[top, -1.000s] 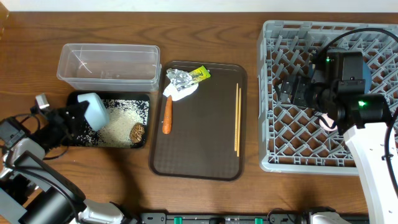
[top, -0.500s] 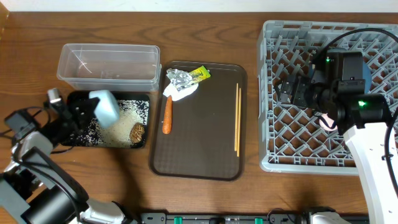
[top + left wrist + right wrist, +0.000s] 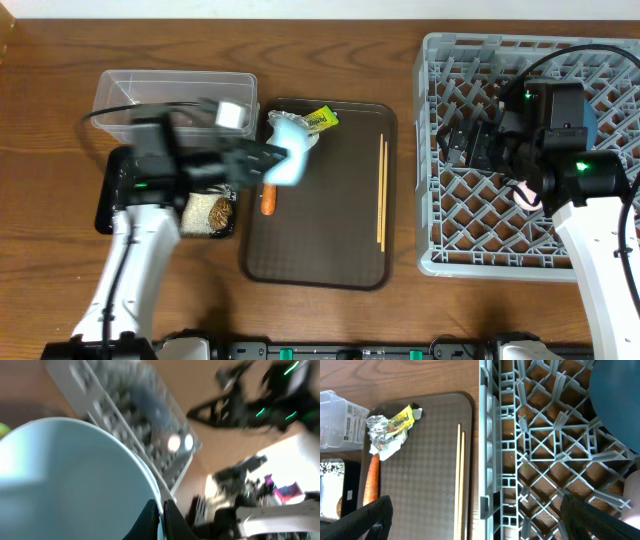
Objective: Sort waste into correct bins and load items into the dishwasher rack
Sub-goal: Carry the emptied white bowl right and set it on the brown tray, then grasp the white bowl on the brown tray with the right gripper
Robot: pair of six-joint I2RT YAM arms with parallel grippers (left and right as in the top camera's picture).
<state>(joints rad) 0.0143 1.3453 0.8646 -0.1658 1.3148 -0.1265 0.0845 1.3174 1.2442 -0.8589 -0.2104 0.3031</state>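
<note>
Wood surface (image 3: 330,50). Grey rack (image 3: 480,262) on the right, with the dark-blue plate (image 3: 615,400) and pink cup (image 3: 525,195) inside. Right tool (image 3: 477,520) hangs over the rack, released, nothing between its fingers. Brown tray (image 3: 320,230) mid-surface holds the chopsticks (image 3: 461,480), carrot (image 3: 371,480), foil (image 3: 382,430) and yellow packet (image 3: 402,419). Left tool (image 3: 268,160) is clenched on the light-blue bowl (image 3: 285,168), above the tray's left edge and over the carrot; view blurred. Clear tub (image 3: 110,90) and black tray (image 3: 104,210) are partly covered by the left arm.
</note>
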